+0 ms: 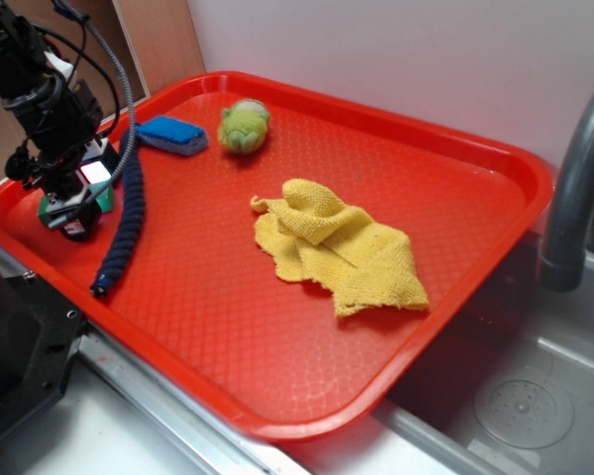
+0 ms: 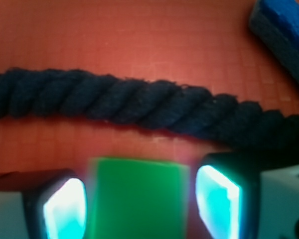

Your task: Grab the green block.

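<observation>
Red tray (image 1: 277,327) fills the counter beside a sink. At its left end the gripper (image 2: 137,204) straddles the green block (image 2: 134,196), fingers (image 2: 65,209) flanking it with slim gaps. Just beyond lies a navy rope (image 2: 124,104); farther off, blue sponge (image 1: 173,135), fuzzy toy (image 1: 244,126), yellow cloth (image 1: 342,247).

This looks like a kitchen sink corner, perhaps a mock-up one set up for robot trials. At about 3 o'clock a grey faucet (image 1: 577,203) rises beside a grey sink basin (image 1: 535,396) whose round drain (image 1: 522,407) sits near 4 o'clock. A red cafeteria tray (image 1: 277,317) lies over the sink's edge, with a plain white wall (image 1: 396,49) behind at 12 o'clock and a wooden panel (image 1: 163,40) at 11 o'clock.
</observation>
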Robot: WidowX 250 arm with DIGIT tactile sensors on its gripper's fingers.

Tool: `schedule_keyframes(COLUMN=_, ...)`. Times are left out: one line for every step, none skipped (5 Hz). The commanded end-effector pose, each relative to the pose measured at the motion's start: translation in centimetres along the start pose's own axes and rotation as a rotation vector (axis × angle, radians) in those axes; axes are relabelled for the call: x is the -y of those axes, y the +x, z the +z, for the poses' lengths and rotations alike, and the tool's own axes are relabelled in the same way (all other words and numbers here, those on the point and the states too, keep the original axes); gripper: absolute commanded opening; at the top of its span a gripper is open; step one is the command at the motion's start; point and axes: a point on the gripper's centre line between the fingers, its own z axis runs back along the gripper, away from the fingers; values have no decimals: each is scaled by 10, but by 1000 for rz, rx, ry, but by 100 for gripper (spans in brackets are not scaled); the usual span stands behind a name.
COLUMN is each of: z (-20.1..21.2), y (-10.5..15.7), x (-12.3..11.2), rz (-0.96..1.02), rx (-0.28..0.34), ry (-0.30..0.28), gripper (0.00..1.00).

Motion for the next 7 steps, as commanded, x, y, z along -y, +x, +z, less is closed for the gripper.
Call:
schedule_keyframes(z=-4, y=2, x=5, rz=-33, rx=-37, ry=-6, gripper=0)
schedule_keyframes(z=6, y=13, x=11, rz=104, rx=-127, ry=41, gripper=0)
schedule_keyframes(z=42, y=38, x=15, rz=313, rx=-149, ry=57, gripper=0)
schedule_keyframes(z=77, y=72, x=24, rz=466, rx=-129, ry=68, gripper=0)
schedule_keyframes(z=106, y=109, x=30, rz=598, rx=-151, ry=22, gripper=0)
schedule_keyframes(z=128, y=139, x=40, rz=700, rx=-157, ry=-25, gripper=0)
schedule_keyframes(z=138, y=150, x=47, rz=748, rx=-135, ry=-15, gripper=0)
